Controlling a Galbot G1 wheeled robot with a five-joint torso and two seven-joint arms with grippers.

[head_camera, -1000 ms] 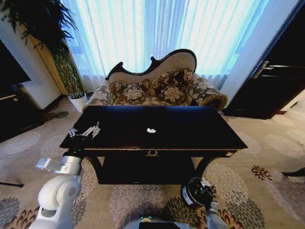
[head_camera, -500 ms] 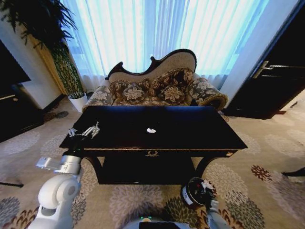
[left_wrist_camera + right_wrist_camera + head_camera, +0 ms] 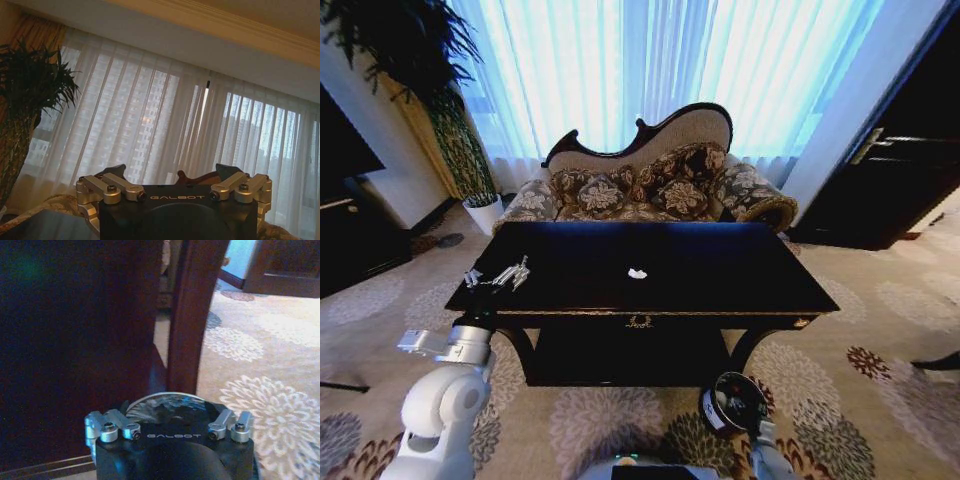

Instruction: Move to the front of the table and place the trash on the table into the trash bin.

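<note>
The robot stands squarely at the front of the table (image 3: 650, 290), so the driving part looks done and the clearing is in hand. One white paper wad (image 3: 637, 273) lies near the middle of the dark tabletop, well apart from either arm. The trash bin (image 3: 730, 402) sits on the carpet just in front of the table's right leg (image 3: 192, 315), close by the robot's base.

The right gripper (image 3: 175, 427) hangs low directly over the bin's mouth; from its wrist camera I can see the bin's pale rim and something silvery-patterned inside, just beyond the fingers. Its jaws are opening, though I cannot tell whether they hold anything (the finger ends are hidden behind the gripper body).

The left gripper (image 3: 510, 274) is raised over the table's left end, its jaws spread wide and empty, pointing out toward the curtains.

My reading: this is a drop into the bin on the right side, or just around it. What the next move calls for is a reach to the remaining wad at mid-table, closing on something that small and light without nudging it away across the glossy top.
</note>
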